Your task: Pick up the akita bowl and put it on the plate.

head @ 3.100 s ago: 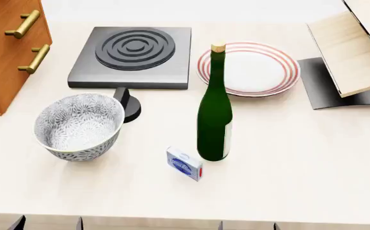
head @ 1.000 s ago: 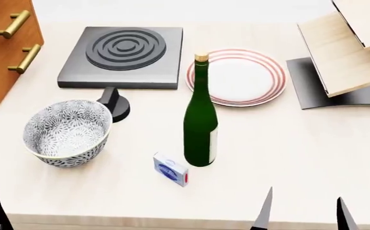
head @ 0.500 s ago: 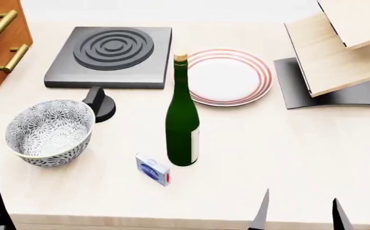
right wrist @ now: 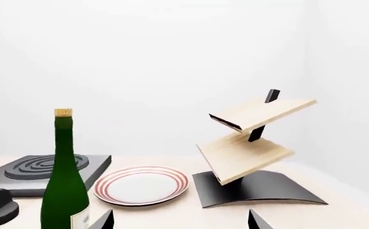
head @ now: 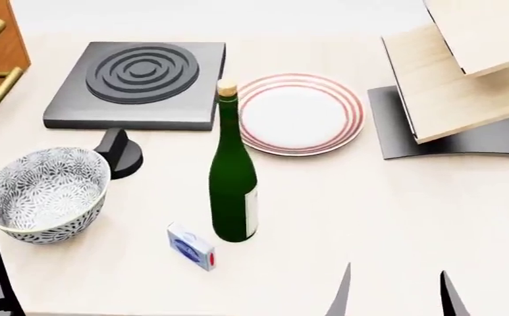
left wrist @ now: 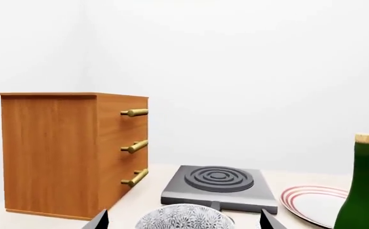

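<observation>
Likely a kitchen: stove burner (head: pixel 137 82), plate (head: pixel 300 113), bottle (head: pixel 233 178).

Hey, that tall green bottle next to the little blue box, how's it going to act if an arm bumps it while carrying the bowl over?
The green bottle stands upright, tall on a narrow base, so a knock near its neck would probably tip it. Round-bodied, it would likely then roll, perhaps toward the plate. It looks like smooth glass, so probably slippery and breakable.
</observation>
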